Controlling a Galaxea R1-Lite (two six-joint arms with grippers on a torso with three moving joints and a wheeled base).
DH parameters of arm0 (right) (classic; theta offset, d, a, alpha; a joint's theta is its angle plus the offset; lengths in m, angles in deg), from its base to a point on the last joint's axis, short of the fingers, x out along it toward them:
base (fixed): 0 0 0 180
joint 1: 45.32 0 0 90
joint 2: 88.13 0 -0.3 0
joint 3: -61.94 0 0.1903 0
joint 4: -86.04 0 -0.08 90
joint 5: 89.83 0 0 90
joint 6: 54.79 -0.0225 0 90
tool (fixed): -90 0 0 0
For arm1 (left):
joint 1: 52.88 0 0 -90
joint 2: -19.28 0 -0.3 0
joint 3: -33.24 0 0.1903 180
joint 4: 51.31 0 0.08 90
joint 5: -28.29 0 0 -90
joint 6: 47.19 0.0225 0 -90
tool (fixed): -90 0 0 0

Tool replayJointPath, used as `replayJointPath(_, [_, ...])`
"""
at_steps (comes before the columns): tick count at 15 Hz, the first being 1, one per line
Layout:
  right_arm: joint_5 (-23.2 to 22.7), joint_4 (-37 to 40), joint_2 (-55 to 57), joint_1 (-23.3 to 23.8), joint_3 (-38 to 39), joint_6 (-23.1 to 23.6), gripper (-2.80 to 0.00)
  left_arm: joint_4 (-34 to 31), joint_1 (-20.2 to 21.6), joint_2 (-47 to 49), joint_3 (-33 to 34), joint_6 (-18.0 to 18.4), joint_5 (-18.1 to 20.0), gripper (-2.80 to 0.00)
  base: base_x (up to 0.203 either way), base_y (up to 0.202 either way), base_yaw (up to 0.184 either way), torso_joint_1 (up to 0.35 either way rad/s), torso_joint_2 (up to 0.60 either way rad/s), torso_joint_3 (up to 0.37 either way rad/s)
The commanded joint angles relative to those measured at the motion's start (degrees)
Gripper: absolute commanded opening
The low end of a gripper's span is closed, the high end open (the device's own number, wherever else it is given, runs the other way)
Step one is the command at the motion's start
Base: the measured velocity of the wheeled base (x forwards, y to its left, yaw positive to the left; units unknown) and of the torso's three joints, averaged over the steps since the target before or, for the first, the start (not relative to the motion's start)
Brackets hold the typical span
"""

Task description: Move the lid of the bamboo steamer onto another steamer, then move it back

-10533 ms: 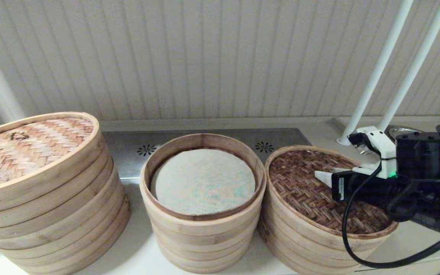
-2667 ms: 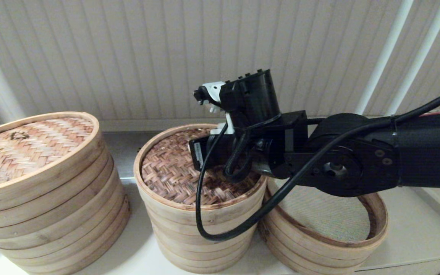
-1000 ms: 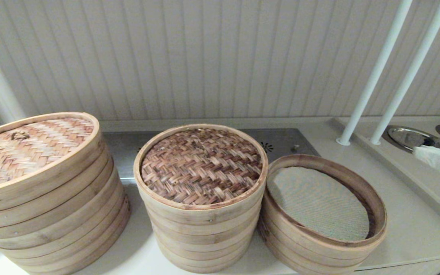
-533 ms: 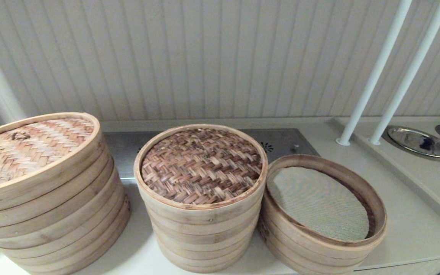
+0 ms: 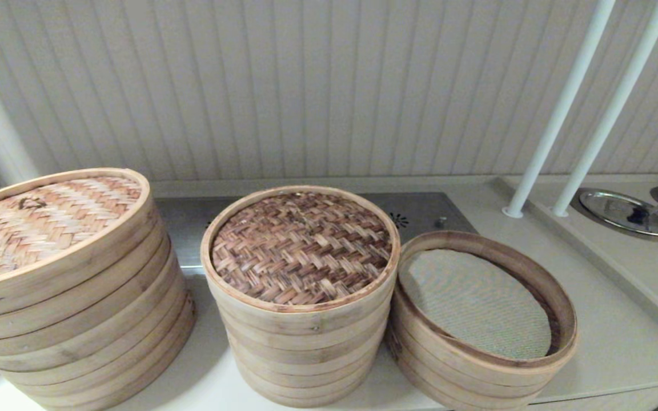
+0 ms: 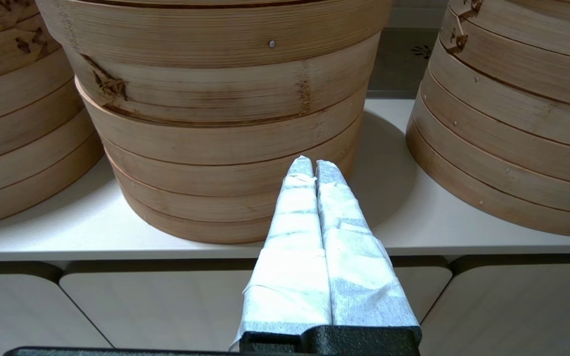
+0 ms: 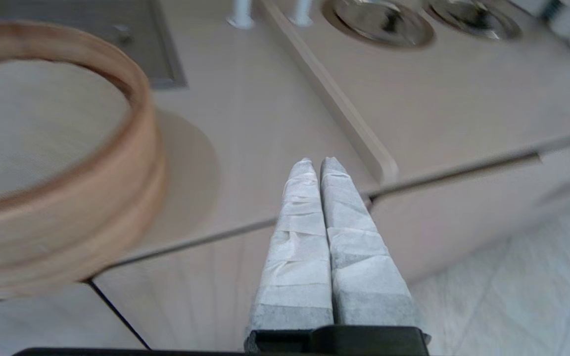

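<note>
Bamboo steamer lid (image 5: 301,246): sitting on the taller middle stack (image 5: 300,337), beside the shortest steamer (image 5: 540,274), whose mesh liner (image 5: 474,302) is lying uncovered. Head view is showing neither arm. Wrist views only: left gripper (image 6: 314,165) pointing at the large left stack's base, fingers together, holding nothing; right gripper (image 7: 315,163) hanging off the counter edge (image 7: 245,230), fingers together.

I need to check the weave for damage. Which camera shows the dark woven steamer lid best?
The head view: the bamboo steamer lid shows its whole woven top, seated on the middle stack. The left wrist view catches only that stack's side bands; the right wrist view misses the lid entirely.
</note>
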Motion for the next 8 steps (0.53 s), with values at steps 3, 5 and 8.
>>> replayJointPath(3, [-2.11,1.18,-3.56,4.01,3.69,-3.2,-2.8,0.0,0.0,-0.01,0.0,0.0,-0.02,-2.8,0.0,0.0,0.0,0.0,0.0,0.0])
replayJointPath(5, [-4.26,1.12,-1.61,8.41,4.16,-3.95,-2.8,0.0,0.0,-0.01,0.0,0.0,-0.02,-2.8,0.0,0.0,0.0,0.0,0.0,0.0])
replayJointPath(8, [-15.06,0.95,-2.13,15.25,6.6,-4.5,-2.8,0.0,0.0,-0.01,0.0,0.0,-0.02,-2.8,0.0,0.0,0.0,0.0,0.0,0.0])
